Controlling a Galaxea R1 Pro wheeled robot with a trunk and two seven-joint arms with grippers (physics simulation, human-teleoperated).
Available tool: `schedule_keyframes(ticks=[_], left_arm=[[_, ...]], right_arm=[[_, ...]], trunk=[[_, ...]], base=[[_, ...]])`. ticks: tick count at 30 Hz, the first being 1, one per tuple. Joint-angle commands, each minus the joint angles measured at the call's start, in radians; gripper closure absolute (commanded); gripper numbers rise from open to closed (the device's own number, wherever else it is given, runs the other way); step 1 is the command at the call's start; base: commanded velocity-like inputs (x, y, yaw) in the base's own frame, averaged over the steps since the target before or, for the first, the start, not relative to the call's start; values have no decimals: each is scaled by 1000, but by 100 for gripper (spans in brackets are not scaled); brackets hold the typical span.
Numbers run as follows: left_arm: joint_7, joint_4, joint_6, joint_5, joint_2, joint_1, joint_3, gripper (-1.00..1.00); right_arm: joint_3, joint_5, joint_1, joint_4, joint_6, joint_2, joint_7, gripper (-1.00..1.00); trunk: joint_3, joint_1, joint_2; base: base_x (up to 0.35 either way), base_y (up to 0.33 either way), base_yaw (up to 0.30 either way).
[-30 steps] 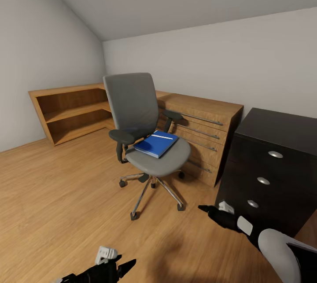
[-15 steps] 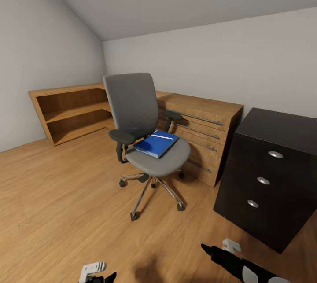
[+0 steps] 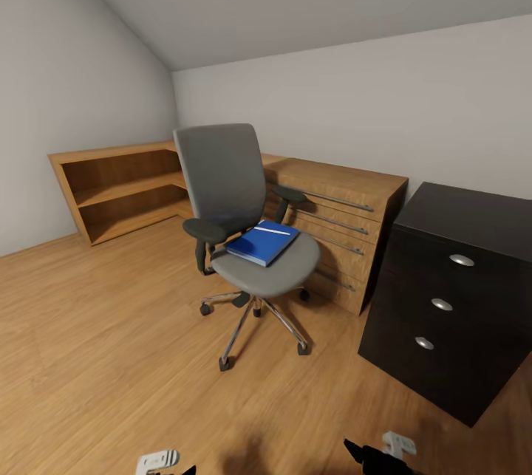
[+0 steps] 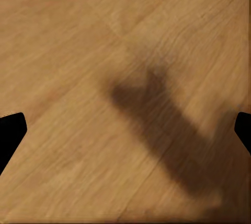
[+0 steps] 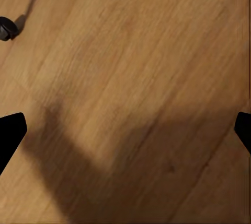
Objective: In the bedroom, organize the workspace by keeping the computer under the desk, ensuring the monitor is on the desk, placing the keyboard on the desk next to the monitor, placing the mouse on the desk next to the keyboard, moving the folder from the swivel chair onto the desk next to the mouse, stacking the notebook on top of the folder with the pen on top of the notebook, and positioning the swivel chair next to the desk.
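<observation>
**Blue folder on the grey chair seat**

Blue and flat, the folder (image 3: 263,241) lies on the swivel chair (image 3: 235,209) at frame centre, on light wood floor (image 3: 96,327). The desk (image 3: 451,298), with its dark drawer unit, stands at the right, a low wood cabinet (image 3: 336,220) behind. Left gripper (image 4: 125,130) and right gripper (image 5: 125,130) fingers are spread wide apart, empty, above bare planks.

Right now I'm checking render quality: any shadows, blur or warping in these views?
Head view: sharp, wide-angle stretch at the edges, soft shadow under the grey upholstered swivel chair. Left wrist view: dark arm-shaped shadow across the light wood plank floor. Right wrist view: broad soft shadow, grain slightly blurred.
</observation>
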Motion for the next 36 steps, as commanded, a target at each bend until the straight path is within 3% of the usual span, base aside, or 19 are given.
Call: schedule_keyframes(ticks=[1, 6, 20, 31, 32, 33, 36], left_arm=[[-5, 1, 10, 10, -3, 0, 2, -100], [-6, 6, 8, 10, -17, 0, 2, -100], [-5, 47, 7, 7, -19, 0, -4, -100], [-8, 73, 7, 5, -20, 0, -21, -100], [-8, 73, 7, 5, -20, 0, -26, -100], [-7, 74, 7, 5, -20, 0, -52, -100], [-6, 74, 7, 5, -20, 0, -61, -100]], right_arm=[[2, -10, 5, 2, -13, 0, 6, -100], [2, -12, 50, 4, -81, 7, 9, -100], [2, -13, 63, 3, -86, 8, 5, -100], [1, -14, 64, 4, -87, 7, 2, -100], [1, -14, 64, 4, -87, 7, -1, -100], [1, -14, 64, 4, -91, 9, -46, -100], [2, -14, 64, 4, -101, 14, -96, -100]], trunk=[[-1, 0, 0], [0, 0, 0], [6, 0, 0], [8, 0, 0], [8, 0, 0], [8, 0, 0], [8, 0, 0]], base=[[0, 0, 0], [0, 0, -38], [-7, 0, -260], [-144, 99, -284], [-62, 47, -290], [-20, 16, -291], [-13, 10, -291]])
